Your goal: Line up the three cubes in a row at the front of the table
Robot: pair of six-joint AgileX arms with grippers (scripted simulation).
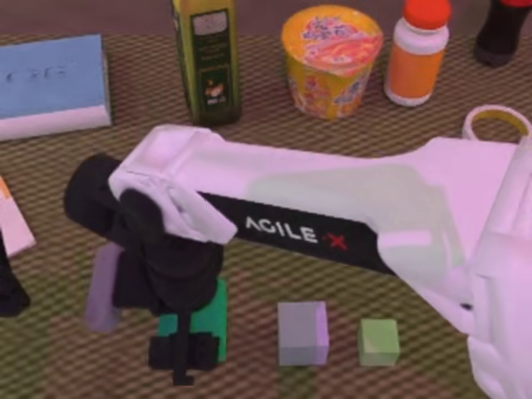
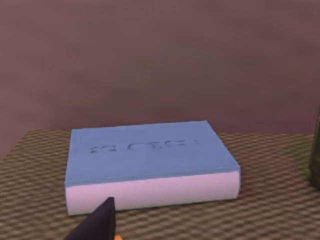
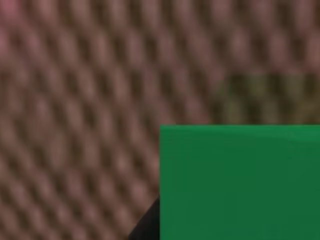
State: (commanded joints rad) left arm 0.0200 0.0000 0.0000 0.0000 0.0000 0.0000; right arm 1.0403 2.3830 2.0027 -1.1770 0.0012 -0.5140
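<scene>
Near row: emerald cube [image 1: 208, 320] left, under right gripper [image 1: 184, 353], grip cannot tell | lavender cube [image 1: 302, 333] centre | mint cube [image 1: 379, 342] right | likely final placement | far left: blue box [image 1: 51, 83]; left arm parked.

The right wrist view looks closely at the desk [image 3: 80, 100], its brown woven cloth filling most of the frame, with a faint olive patch at the upper right. The emerald-green cube [image 3: 240, 182] fills the lower right, one flat face toward the camera. A dark sliver shows at the cube's lower left edge; what it is cannot be told.
</scene>
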